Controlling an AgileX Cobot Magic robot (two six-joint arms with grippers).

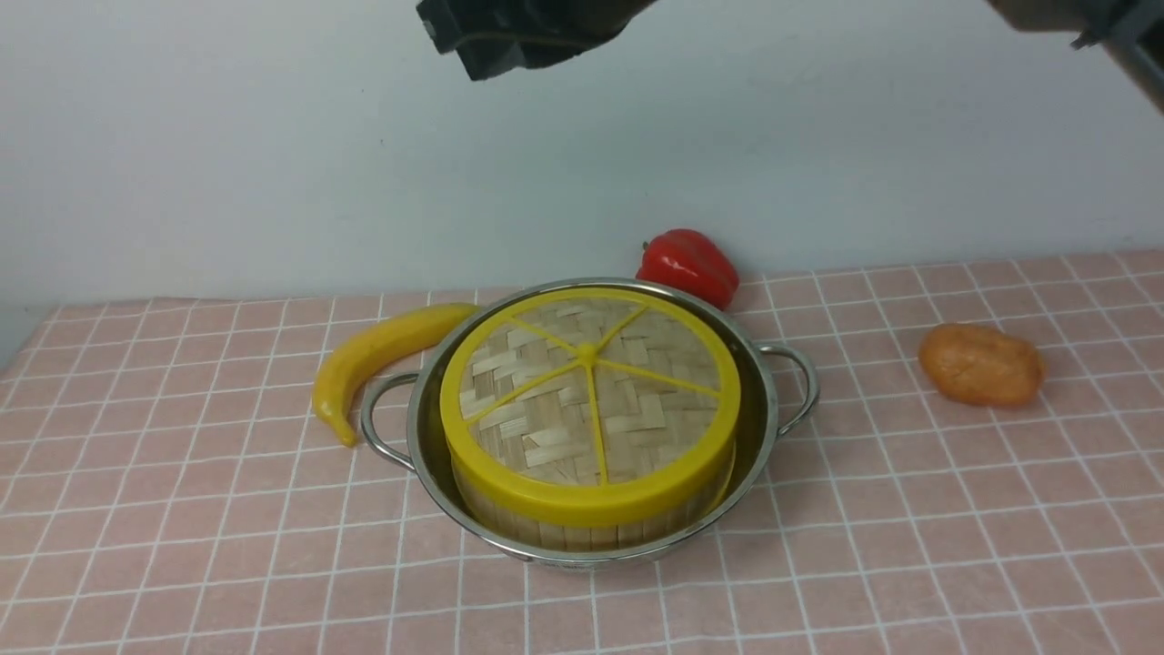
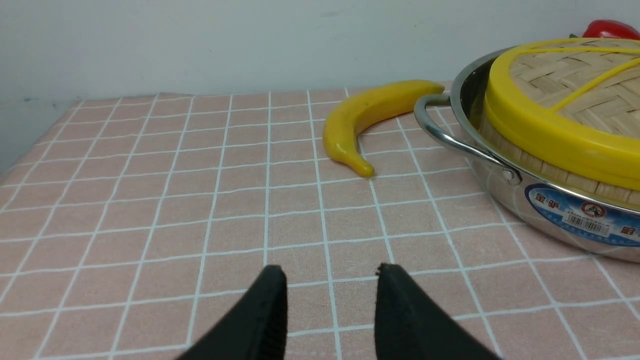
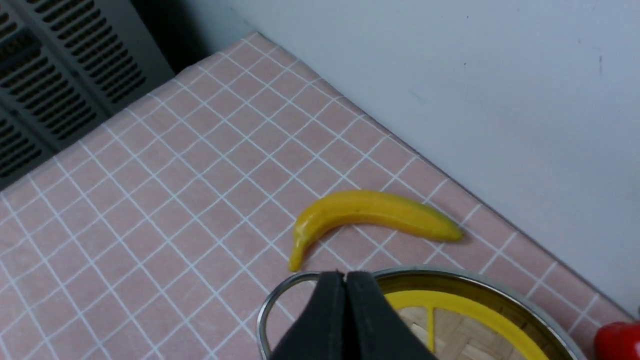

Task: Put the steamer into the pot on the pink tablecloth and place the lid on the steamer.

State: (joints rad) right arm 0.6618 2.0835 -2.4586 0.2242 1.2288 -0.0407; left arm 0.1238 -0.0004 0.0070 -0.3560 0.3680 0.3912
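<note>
Across the whole work surface we see the pink tablecloth point(image 1: 182, 509), and near its middle stands the pot point(image 1: 762, 400), the largest thing on it. Inside the pot sits the steamer point(image 1: 582, 529), only its slatted wall showing, because the lid point(image 1: 589, 405) lies flat on top of it and hides whatever it holds. Around the pot we find three smaller things: a yellow banana point(image 1: 377, 357) just beside the left handle with its far end close against the pot's rim, a red pepper point(image 1: 688, 265) close behind the pot by the wall, and an orange lump point(image 1: 981, 365) well apart on the right. Nothing lies on the lid. In the left wrist view the left gripper point(image 2: 327, 272) hangs low over bare cloth near the pot (banana beyond it), its jaws parted and holding nothing. In the right wrist view the right gripper point(image 3: 345, 274) is above the pot's rim on the banana side, its jaws pressed together with nothing between them.
</note>
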